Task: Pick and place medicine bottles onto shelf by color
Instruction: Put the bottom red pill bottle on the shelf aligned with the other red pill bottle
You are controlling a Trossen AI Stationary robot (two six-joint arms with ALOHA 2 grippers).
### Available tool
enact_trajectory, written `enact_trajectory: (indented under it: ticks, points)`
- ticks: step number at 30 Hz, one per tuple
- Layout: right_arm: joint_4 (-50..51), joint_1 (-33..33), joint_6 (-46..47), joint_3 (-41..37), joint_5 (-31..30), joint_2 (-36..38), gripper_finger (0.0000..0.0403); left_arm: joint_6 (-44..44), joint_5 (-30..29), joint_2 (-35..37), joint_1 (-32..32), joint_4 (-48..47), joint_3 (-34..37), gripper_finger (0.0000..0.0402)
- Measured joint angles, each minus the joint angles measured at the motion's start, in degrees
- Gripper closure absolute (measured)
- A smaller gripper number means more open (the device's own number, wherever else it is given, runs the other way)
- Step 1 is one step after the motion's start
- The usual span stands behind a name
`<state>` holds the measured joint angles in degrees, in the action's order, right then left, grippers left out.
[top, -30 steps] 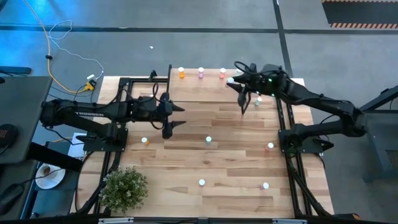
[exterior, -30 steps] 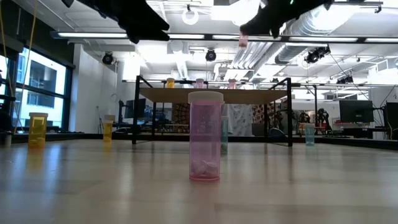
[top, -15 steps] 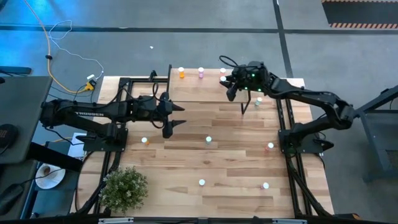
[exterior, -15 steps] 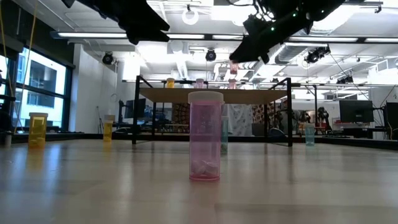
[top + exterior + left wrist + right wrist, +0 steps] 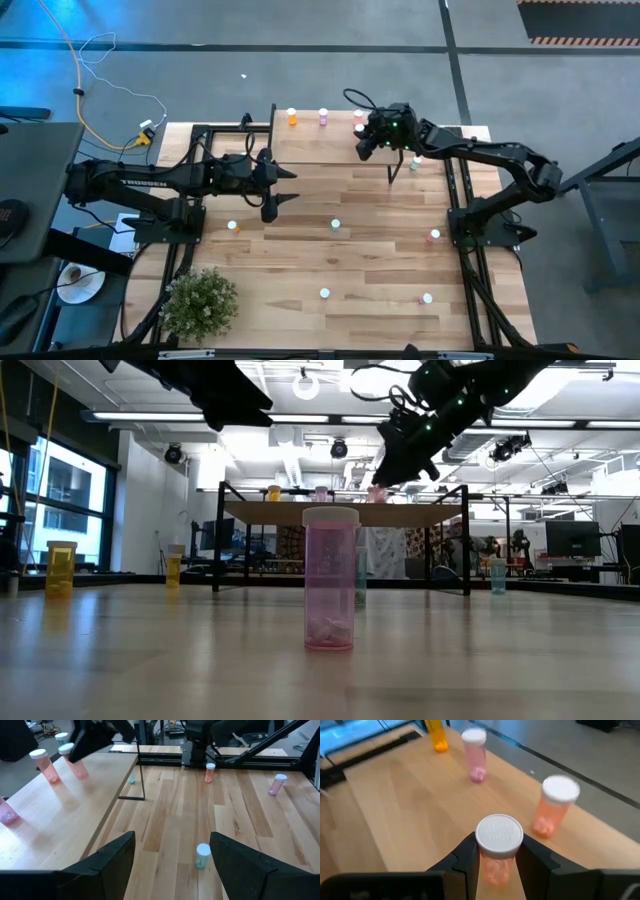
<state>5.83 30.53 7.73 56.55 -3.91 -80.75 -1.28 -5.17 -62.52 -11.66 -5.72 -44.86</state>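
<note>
Your right gripper (image 5: 495,851) has its jaws clenched on a red medicine bottle (image 5: 498,851), white cap up, the two fingers (image 5: 535,861) pinching the body just under the cap. In the wrist view it hangs over the shelf (image 5: 395,805), and in the overhead view the gripper sits at the shelf's far right end, roughly two o'clock from the table's middle.

Just beside the held bottle, at about two o'clock from it in the wrist picture, stands another red bottle (image 5: 555,805) already on the shelf. That is your main hazard: the gripper is far wider than the bottles, so if you lower straight down here a finger could clip that neighbour and tip it off the shelf edge behind it. Coming in tilted would likely do the same to the bottle you carry once you let go, since these look light and top-heavy.

Farther along the shelf stand a pink bottle (image 5: 476,756) and an orange bottle (image 5: 436,732), well apart from the work, so they look safe.

Your left gripper (image 5: 279,186) waits with jaws released over the table at about nine o'clock, a pale green bottle (image 5: 202,856) on the tabletop between its fingers' line of sight. Other bottles remain scattered on the table, so much of the sorting is yet to do
</note>
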Motion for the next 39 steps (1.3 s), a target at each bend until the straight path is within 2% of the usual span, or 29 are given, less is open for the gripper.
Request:
enact_trajectory:
  ticks: [3, 10, 21, 30, 39]
  points:
    - [1.31, -1.87, -0.25, -0.01, -3.42, 0.02, 0.0304, 0.0, 0.0, -0.02, 0.0, 0.0, 0.0, 0.0156]
    - [-0.32, -2.87, -1.11, -0.02, -6.41, 0.13, 0.0304, 0.0, -0.04, -0.02, 0.0, 0.0, 0.0, 0.0156]
    - [-0.72, -2.96, 1.38, -0.02, -7.12, -0.29, 0.0304, 0.0, -0.02, -0.02, 0.0, 0.0, 0.0, 0.0156]
    - [-1.28, -3.38, 3.34, -0.07, -11.08, -2.01, 0.0304, -0.46, -0.07, -0.02, 0.0, 0.02, 0.04, 0.0156]
    - [-3.21, -3.38, 3.27, -0.07, -11.0, -2.91, 0.0304, -0.46, -0.21, -0.02, 0.0, 0.0, 0.04, 0.0156]
